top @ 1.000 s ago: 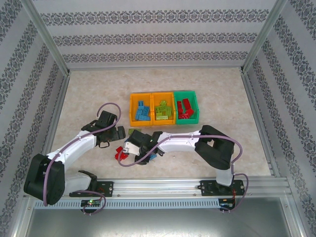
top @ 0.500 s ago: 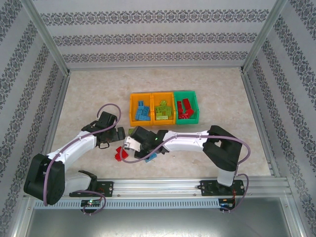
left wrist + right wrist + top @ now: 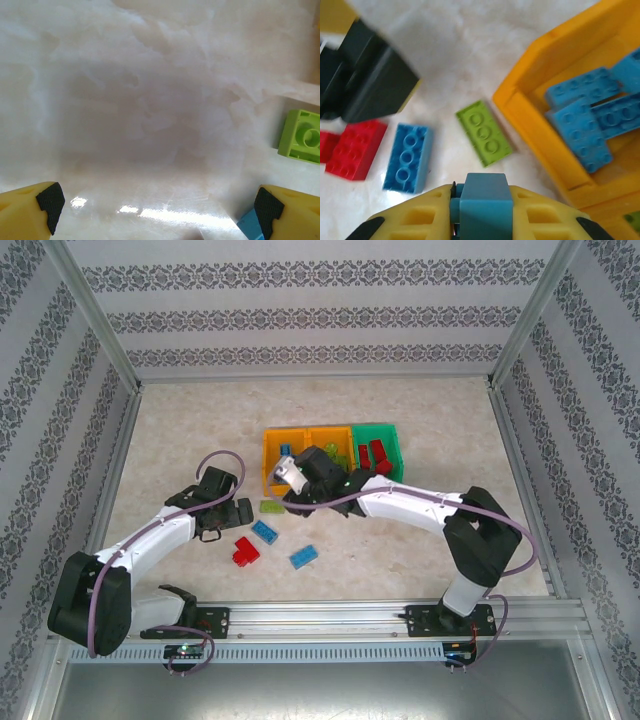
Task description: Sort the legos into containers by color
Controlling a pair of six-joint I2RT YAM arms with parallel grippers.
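A smooth, studded blue brick [image 3: 485, 197] is being gripped between the narrowed jaws of the right claw [image 3: 292, 470], at the near left corner of the rigid orange bin [image 3: 520, 100]. The left claw [image 3: 159, 202] is being held wide just over the glossy worktop [image 3: 180, 430]. A lime brick [image 3: 484, 132], a loose blue brick [image 3: 407, 157] and a red brick [image 3: 355, 150] are lying flat toward its near edge. Bare surface is being offered along the far edge.
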